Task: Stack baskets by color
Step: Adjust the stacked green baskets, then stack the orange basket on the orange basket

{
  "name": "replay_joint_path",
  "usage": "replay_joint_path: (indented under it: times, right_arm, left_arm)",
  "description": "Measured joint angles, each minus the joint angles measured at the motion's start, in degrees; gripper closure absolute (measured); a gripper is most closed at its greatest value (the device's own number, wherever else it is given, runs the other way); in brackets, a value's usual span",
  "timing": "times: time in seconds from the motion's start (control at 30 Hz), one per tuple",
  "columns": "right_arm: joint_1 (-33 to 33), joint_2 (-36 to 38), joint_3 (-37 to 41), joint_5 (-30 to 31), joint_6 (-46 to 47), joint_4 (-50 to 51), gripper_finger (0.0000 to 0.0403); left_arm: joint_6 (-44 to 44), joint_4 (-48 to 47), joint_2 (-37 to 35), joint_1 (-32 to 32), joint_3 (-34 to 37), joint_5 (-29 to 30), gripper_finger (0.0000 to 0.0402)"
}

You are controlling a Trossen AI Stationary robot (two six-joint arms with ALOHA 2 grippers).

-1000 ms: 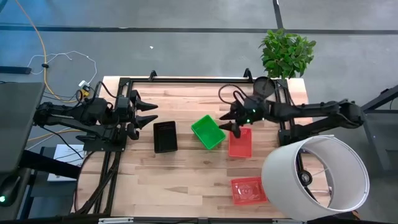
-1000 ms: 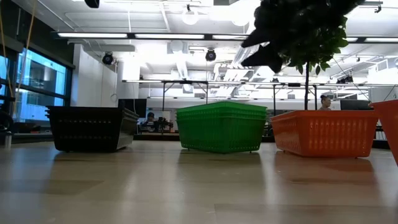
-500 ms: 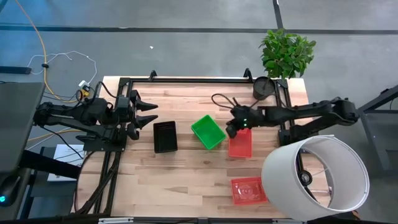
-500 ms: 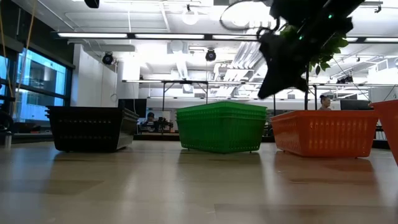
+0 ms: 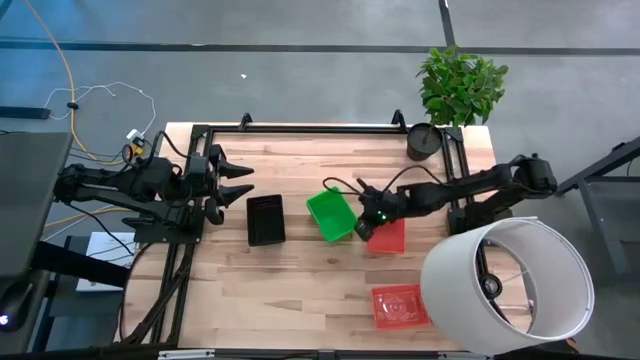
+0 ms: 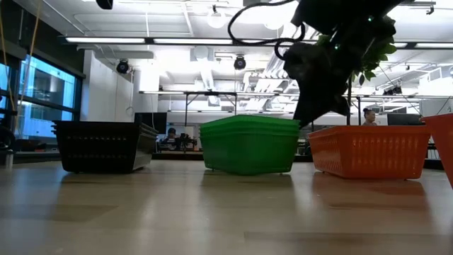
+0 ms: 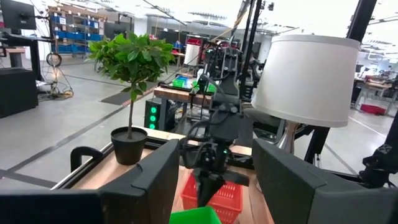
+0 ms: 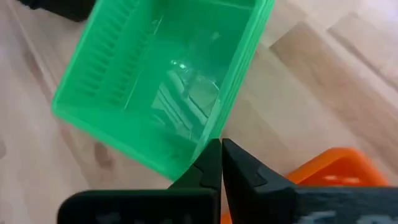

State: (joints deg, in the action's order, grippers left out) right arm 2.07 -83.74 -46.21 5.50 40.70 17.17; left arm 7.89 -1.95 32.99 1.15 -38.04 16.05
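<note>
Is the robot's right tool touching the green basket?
Touching. The right wrist view shows the right tool shut on the green basket's corner rim, no gap between them.

readable text: none in any view
green basket (image 5: 333,215): plain slotted walls, no label or brand to be seen
red baskets (image 5: 388,236): no lettering visible
black basket (image 5: 265,220): no marking visible
lampshade (image 5: 508,284): plain white, nothing printed
room behind the bench (image 5: 300,280): a lit screen and shelves show in the left wrist view, too small to read
</note>
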Motion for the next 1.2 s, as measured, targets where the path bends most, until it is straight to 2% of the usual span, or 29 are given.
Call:
replay_joint_path:
  times: [0.2,0.47,0.57,0.8,0.97,1.1,1.2]
  right_arm:
    - [2.26,-0.17,0.04,0.12,4.36,-1.48,0.0403]
    - [3.34,-2.51,0.06,-2.14,3.85,-10.64,0.0403]
    - [3.34,-2.77,0.09,-2.81,1.03,-13.53,0.0403]
    - [-0.2,5.64,0.13,-3.49,-6.92,-15.95,0.0397]
    - [-4.85,14.11,0.11,-6.6,-12.55,-16.87,0.0347]
    - [-7.8,18.24,0.11,-4.21,-17.58,-19.79,0.0289]
    - [-9.06,18.74,0.15,-4.2,-20.36,-25.8,0.0252]
  left_arm:
    - [-0.1,-0.04,0.01,0.0,0.0,0.0,0.0211]
    - [-0.1,-0.28,0.0,0.0,0.0,-0.37,0.0211]
    - [-0.1,-0.42,0.02,0.0,0.01,-0.44,0.0211]
    - [-0.12,-0.43,0.0,0.0,0.01,-0.42,0.0211]
    - [-0.99,-1.75,0.0,0.0,0.0,-0.4,0.0211]
    - [-0.46,-3.3,0.0,0.02,0.0,-0.37,0.0211]
    - [0.32,-3.24,0.0,0.04,0.02,-0.44,0.0211]
